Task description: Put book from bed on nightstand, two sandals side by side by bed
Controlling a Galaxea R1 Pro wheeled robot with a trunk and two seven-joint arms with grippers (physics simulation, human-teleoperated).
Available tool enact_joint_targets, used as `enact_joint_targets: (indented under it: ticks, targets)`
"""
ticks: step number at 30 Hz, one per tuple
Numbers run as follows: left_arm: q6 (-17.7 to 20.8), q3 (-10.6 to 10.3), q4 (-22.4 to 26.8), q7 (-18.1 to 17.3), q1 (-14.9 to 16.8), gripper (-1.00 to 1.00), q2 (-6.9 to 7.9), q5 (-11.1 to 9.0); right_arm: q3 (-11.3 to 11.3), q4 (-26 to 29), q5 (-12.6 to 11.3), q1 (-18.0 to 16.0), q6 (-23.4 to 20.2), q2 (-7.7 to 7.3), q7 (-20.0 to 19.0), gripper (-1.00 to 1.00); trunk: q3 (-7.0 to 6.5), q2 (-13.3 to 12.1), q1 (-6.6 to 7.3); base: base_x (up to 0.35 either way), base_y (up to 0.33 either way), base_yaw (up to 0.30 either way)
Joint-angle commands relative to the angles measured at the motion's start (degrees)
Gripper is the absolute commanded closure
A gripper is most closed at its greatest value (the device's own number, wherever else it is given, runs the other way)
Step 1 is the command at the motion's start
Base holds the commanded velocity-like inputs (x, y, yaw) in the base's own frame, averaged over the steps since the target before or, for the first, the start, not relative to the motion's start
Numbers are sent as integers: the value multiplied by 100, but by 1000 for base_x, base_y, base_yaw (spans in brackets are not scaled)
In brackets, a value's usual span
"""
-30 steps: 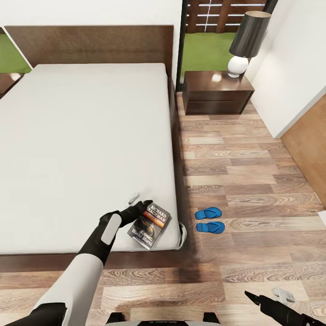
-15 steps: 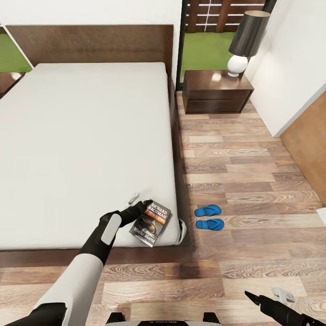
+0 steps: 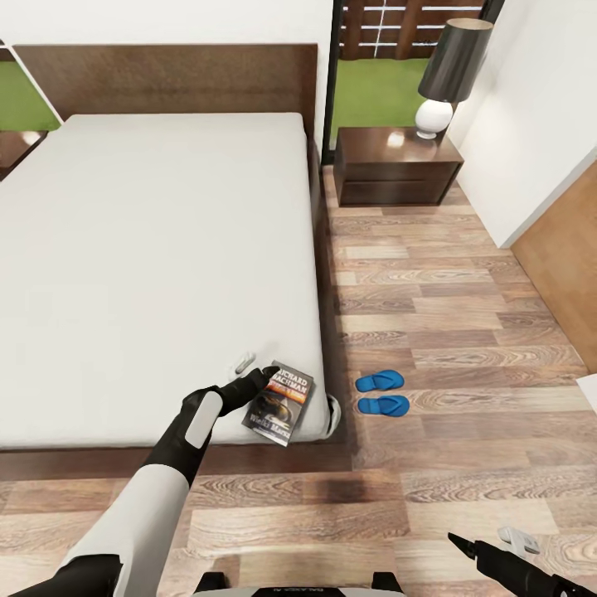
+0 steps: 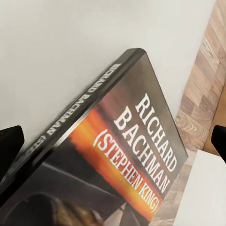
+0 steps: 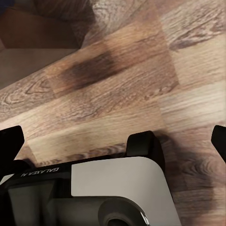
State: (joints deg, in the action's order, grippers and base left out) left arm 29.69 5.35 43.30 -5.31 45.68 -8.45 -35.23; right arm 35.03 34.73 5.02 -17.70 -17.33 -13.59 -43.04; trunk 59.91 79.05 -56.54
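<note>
The book (image 3: 280, 402), dark with white "RICHARD BACHMAN" lettering and an orange band, lies near the front right corner of the bed (image 3: 166, 249). My left gripper (image 3: 254, 370) is open at the book's far-left corner, one dark finger touching it. In the left wrist view the book (image 4: 117, 155) fills the space between the spread fingertips (image 4: 10, 141). Two blue sandals (image 3: 381, 393) lie side by side on the floor just right of the bed. A dark wood nightstand (image 3: 396, 170) stands at the back right. My right gripper (image 3: 489, 541) hangs open low over the floor.
A black-shaded lamp (image 3: 452, 75) with a white base stands on the right nightstand. Part of a second nightstand (image 3: 12, 149) shows at the far left. A white wall (image 3: 539, 124) borders the wood floor (image 3: 439, 282) on the right. My base (image 5: 117, 188) shows under the right gripper.
The whole view has shifted slightly. The book has turned a little and slid slightly toward the mattress's right edge against my left fingers. The sandals and right arm are unchanged.
</note>
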Motion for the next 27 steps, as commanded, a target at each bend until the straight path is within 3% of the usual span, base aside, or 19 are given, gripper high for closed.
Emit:
enact_joint_targets:
  ticks: [1, 27]
  targets:
    - [45, 35, 3, -20, 3, -100, -8, -10, 39, 8, 52, -5, -34, 5, -46, -100, 3, 2, 0, -19, 0, 0]
    - [44, 31, 3, -20, 3, -100, -8, -10, 39, 6, 52, -5, -34, 5, -46, -100, 3, 2, 0, -38, 0, 0]
